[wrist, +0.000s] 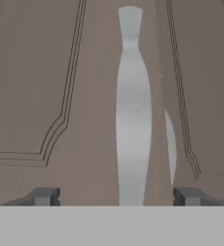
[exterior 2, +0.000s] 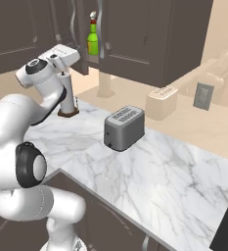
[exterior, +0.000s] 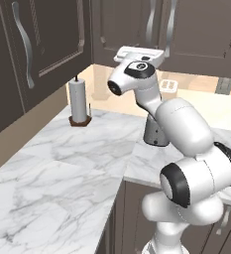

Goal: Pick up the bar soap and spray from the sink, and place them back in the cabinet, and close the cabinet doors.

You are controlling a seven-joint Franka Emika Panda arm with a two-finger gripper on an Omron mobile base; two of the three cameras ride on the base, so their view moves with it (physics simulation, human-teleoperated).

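We had the gripper point(wrist: 117, 196) spread wide and empty, its two tips standing either side of the long silver handle point(wrist: 130, 120) of a brown cabinet door point(wrist: 46, 96). The handle ran straight up the middle of the hand view, with a second handle point(wrist: 170, 144) peeking past the edge of the neighbouring door.

From the right base view the spray point(exterior 2: 92, 39) already stood on the shelf inside the cabinet point(exterior 2: 149, 44), visible through the gap between the doors. We could not make out the soap anywhere, so we could not say whether it was in there too. We judged the step in hand to be shutting the doors.

To do it well, we thought the push should land on the flat panel or the handle close to the free edge, far from the hinge, so the door would swing with little force. The tips were already square to the door, which was good; we would have kept the hand level and advanced slowly, following the door's arc rather than driving straight in. The wide jaws risked straddling and snagging the handle, so bringing them together first seemed wise. We would also have watched that the door cleared the bottle's nozzle before it seated.
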